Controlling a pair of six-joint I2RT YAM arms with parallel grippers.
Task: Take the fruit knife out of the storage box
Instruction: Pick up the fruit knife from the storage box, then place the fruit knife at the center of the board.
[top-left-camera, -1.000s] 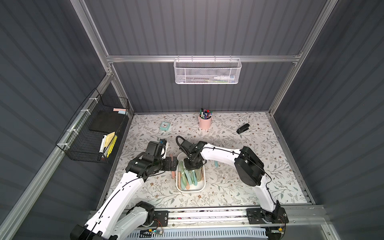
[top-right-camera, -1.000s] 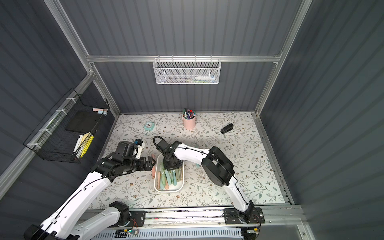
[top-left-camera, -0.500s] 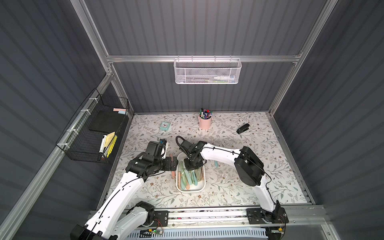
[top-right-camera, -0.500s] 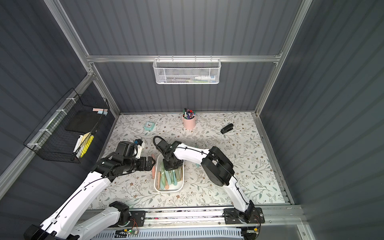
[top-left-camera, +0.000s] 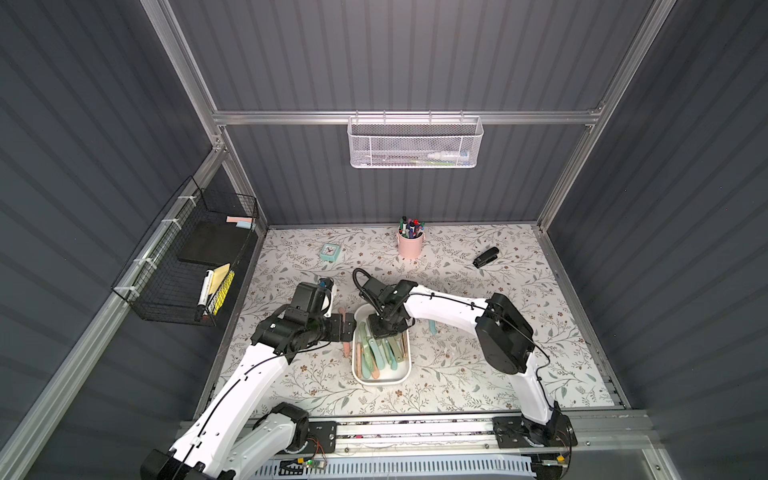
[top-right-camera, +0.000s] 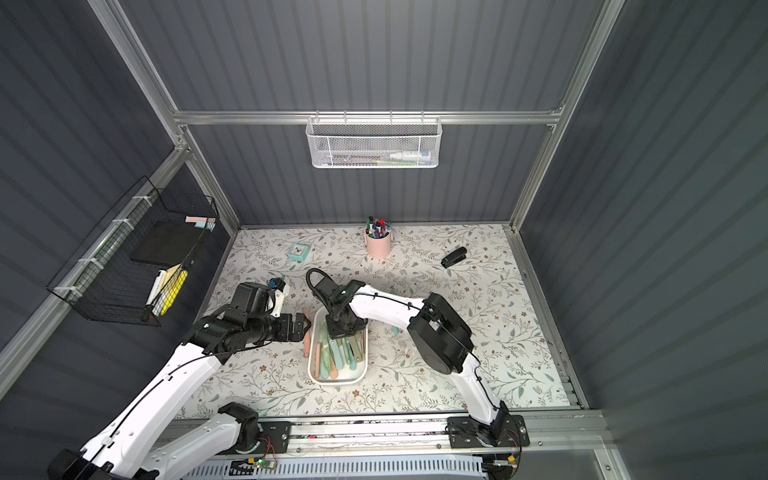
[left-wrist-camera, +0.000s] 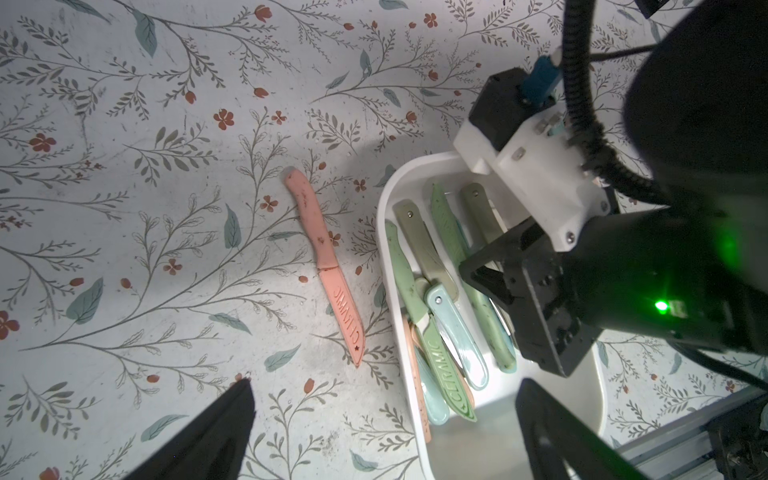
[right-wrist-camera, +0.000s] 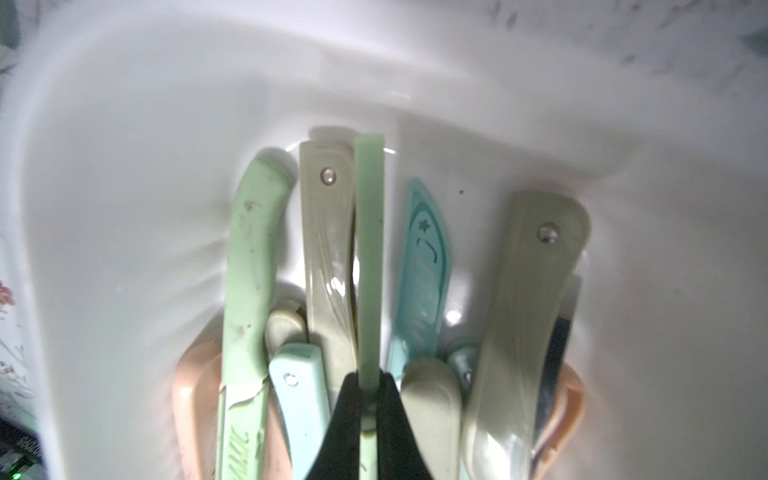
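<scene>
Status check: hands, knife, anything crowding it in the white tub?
Right hand shut on pale green fruit knife, standing on edge inside white plastic storage box. Left hand open by box rim. Beige knife and blue knife crowd either side.

A white mesh basket (top-left-camera: 395, 139) hangs on the back wall. A black wire basket (top-left-camera: 166, 297) on the side wall holds a dark pad (top-left-camera: 208, 248) and yellow notes (top-left-camera: 221, 277). On the floral tabletop (top-left-camera: 478, 374) stand a pink cup (top-left-camera: 410, 247) of markers (top-left-camera: 410, 226) and a teal clock (top-left-camera: 331, 252) — and, well apart, a black stapler (top-left-camera: 485, 257).

We see a pink ceramic knife (left-wrist-camera: 328, 270) on the floral mat (left-wrist-camera: 124, 187) just beside the storage box (left-wrist-camera: 387, 199), where green and teal knives (left-wrist-camera: 441, 354) lie, perhaps seven.
</scene>
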